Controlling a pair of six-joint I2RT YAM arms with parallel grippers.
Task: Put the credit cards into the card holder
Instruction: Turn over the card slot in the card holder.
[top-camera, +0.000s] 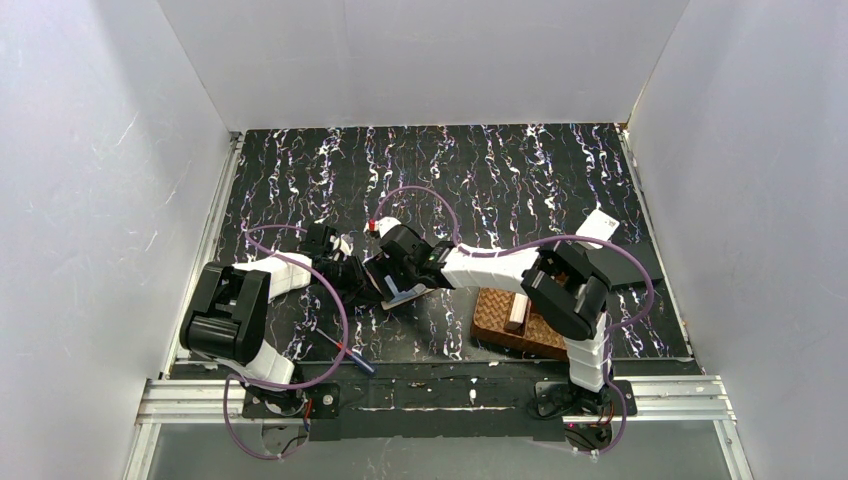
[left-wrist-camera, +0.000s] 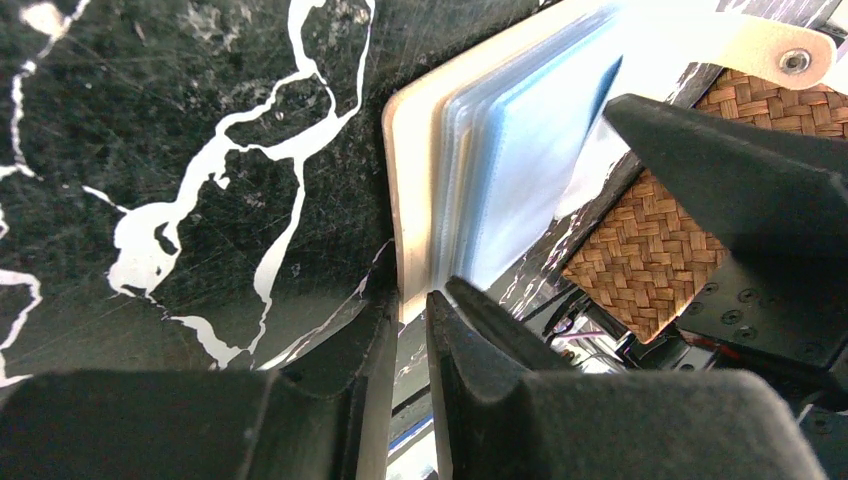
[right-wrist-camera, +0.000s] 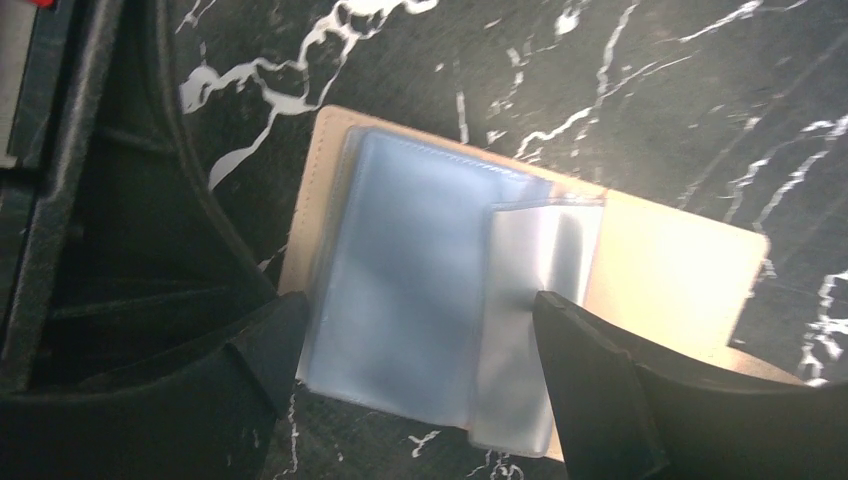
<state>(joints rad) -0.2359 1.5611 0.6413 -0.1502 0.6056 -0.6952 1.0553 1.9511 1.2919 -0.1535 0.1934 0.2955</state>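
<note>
Holder spread open, right jaws wide: loading looks midway at best.
The left gripper (left-wrist-camera: 410, 312) pinches the tan cover edge of the card holder (right-wrist-camera: 680, 270), pinning it flat near the table's middle, while the right gripper (right-wrist-camera: 417, 312) hangs spread and empty over its clear sleeves (right-wrist-camera: 400, 270). One sleeve shows a bluish tint — card or plastic, I can't tell. Pale credit cards (top-camera: 517, 312) appear to stand in the woven basket (top-camera: 488, 318) — those are left to fetch.

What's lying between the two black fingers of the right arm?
The open card holder, its clear plastic sleeves facing up, seen in the right wrist view.
</note>
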